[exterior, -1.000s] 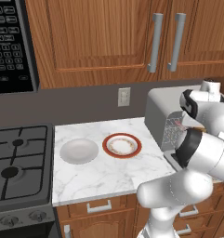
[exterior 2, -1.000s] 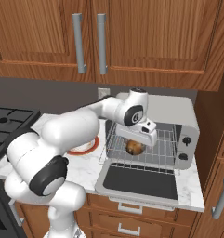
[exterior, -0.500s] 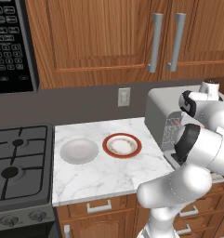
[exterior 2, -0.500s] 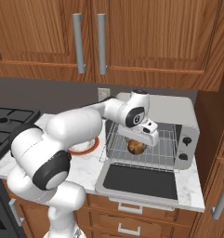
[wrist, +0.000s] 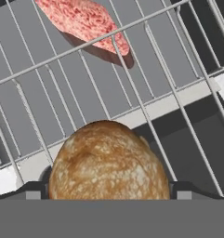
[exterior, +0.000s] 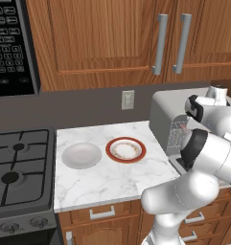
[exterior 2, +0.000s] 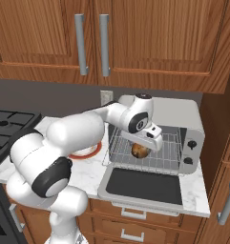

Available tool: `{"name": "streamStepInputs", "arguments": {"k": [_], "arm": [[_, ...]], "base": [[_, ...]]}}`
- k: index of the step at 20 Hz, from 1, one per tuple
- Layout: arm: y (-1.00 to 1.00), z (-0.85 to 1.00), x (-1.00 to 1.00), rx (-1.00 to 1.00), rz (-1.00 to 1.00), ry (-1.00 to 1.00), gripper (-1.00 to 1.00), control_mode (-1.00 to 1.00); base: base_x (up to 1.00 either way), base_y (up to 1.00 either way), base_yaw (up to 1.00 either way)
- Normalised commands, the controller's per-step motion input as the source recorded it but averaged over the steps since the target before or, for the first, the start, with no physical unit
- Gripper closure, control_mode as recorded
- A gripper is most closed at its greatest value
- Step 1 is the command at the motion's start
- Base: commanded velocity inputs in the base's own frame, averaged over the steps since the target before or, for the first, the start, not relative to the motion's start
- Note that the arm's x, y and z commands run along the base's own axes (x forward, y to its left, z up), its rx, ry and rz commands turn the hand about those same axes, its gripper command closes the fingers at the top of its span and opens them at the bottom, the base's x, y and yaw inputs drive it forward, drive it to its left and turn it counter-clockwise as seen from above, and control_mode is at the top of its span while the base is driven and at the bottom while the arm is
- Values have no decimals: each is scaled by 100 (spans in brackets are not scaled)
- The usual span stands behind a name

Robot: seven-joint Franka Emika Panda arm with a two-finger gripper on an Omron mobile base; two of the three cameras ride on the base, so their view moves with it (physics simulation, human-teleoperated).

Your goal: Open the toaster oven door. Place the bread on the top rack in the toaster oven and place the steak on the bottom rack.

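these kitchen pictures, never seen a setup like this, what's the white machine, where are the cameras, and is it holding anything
It's a rendered kitchen. The white machine is a robot arm with a two-finger gripper on its end. Two cameras ride on its base, looking over it from behind left and right; a third sits on the hand, looking along the fingers. The toaster oven stands on the marble counter with its door dropped open. The gripper is open at the oven's mouth, the bread right before it on a wire rack. The steak lies beyond, seen through the wires. A white bowl and a red-rimmed plate sit beside.
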Motion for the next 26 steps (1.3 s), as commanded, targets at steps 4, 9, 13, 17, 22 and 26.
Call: {"name": "streamStepInputs", "arguments": {"k": [4, 9, 13, 17, 22, 26], "arm": [[0, -29, 0, 0, -7, 0, -100, -100], [-8, -7, 0, 0, -6, 0, -100, -100], [-15, 1, 0, 0, -6, 0, -100, -100], [-15, 2, 0, 0, -6, 0, -100, -100], [-11, 6, 0, 0, -5, 0, -100, -100], [-3, 7, -6, 0, -5, 0, -100, -100]], "base": [[0, 0, 0], [0, 0, 0], [0, 0, 0], [0, 0, 0], [0, 0, 0], [0, 0, 0]]}}
